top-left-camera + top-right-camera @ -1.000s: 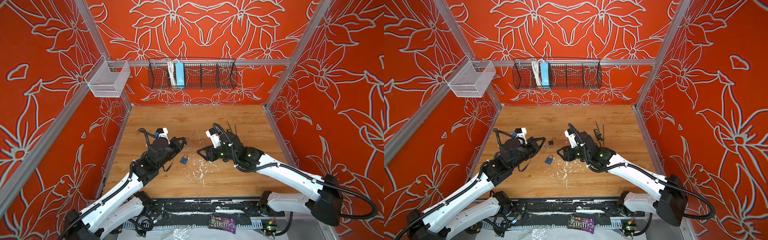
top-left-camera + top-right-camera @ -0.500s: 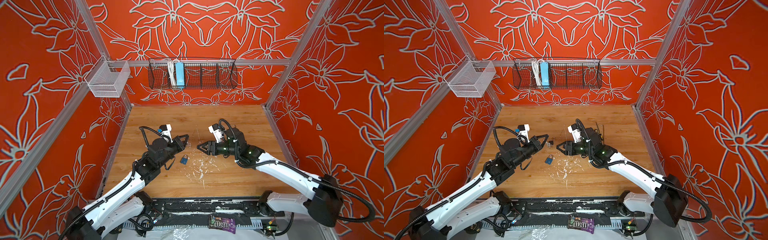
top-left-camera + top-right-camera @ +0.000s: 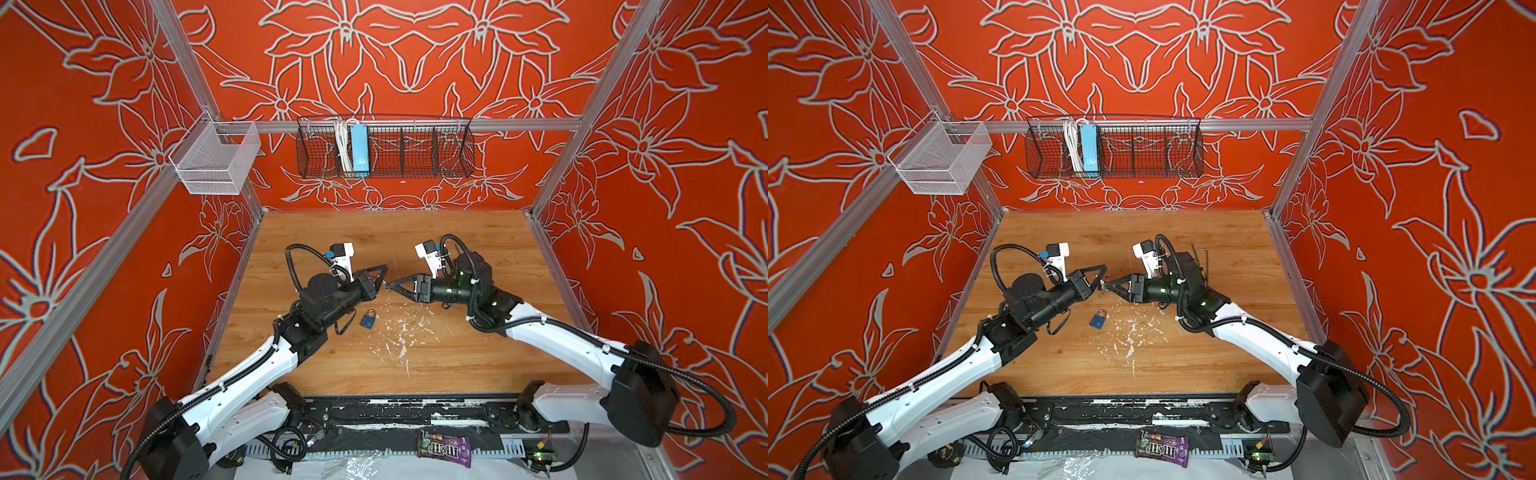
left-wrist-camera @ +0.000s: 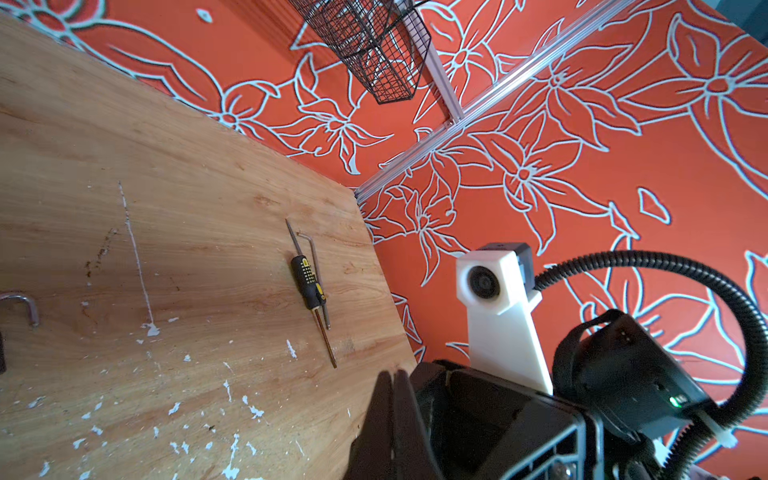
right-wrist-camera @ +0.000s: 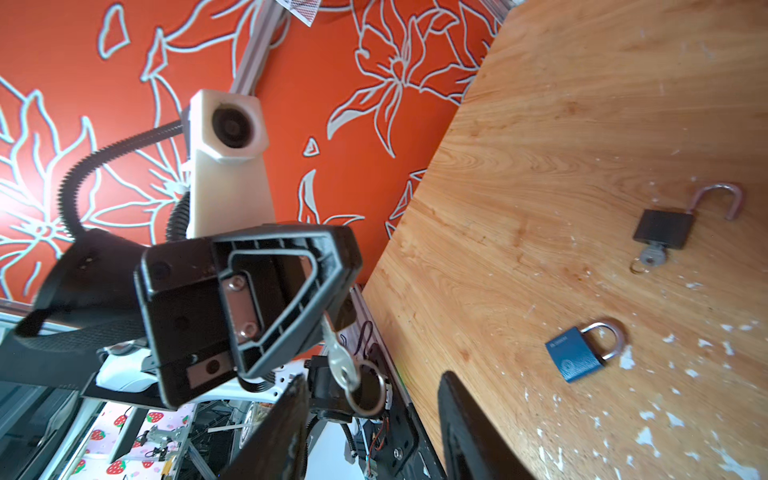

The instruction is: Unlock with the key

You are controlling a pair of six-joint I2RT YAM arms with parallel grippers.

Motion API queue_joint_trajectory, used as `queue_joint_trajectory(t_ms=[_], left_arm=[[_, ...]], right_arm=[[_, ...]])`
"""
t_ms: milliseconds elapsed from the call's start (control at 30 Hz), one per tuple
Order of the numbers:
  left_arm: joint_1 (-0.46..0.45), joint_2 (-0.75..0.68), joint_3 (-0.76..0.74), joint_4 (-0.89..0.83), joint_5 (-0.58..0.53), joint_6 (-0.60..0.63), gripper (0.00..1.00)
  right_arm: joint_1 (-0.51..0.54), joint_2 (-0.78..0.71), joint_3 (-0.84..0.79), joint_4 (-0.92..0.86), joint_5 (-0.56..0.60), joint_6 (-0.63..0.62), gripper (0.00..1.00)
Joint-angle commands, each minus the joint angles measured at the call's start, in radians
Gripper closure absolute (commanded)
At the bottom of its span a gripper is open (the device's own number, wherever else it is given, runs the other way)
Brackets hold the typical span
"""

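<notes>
Meeting tip to tip above the middle of the wooden table (image 3: 415,365), the two grippers were what I saw from my remote station. The left gripper (image 5: 332,305) had its fingers pressed together on the blade of a small silver key (image 5: 341,363), which hung from the tips with its split ring dangling off the bow. The right gripper (image 5: 374,380) faced it with fingers apart, one on either side of the key's ring. I could make out no contact between those fingers and the key. In both top views the two sets of tips sat just beside each other.

The blue padlock (image 3: 368,321) lay flat on the table with its shackle closed. It was between the grippers and the front edge, a little toward the left edge from centre. A black padlock (image 5: 665,228) lay apart from it, farther from the front edge, with its shackle swung open and a second key in its keyhole. In the top views the left gripper hid most of it. Toward the right edge, a black-and-yellow screwdriver (image 4: 307,282) and a hex key (image 4: 311,249) lay side by side, touching. White flecks marked the wood around the blue padlock.
</notes>
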Motion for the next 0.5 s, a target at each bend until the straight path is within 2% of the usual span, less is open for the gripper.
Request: queue_joint_trajectory(t_ms=[0,233,467], left_arm=[[0.004,0.005,0.013,0.073,0.036,0.034,1.00],[0.004,0.049,0.027,0.094,0.058,0.032,1.00],[0.004,0.061,0.031,0.118,0.072,0.023,1.00]], right_arm=[[-0.006,0.006,-0.008,0.094,-0.052,0.025,0.52],[-0.006,0.017,-0.032,0.171,-0.107,0.044,0.63],[-0.008,0.026,-0.057,0.225,-0.129,0.070,0.68]])
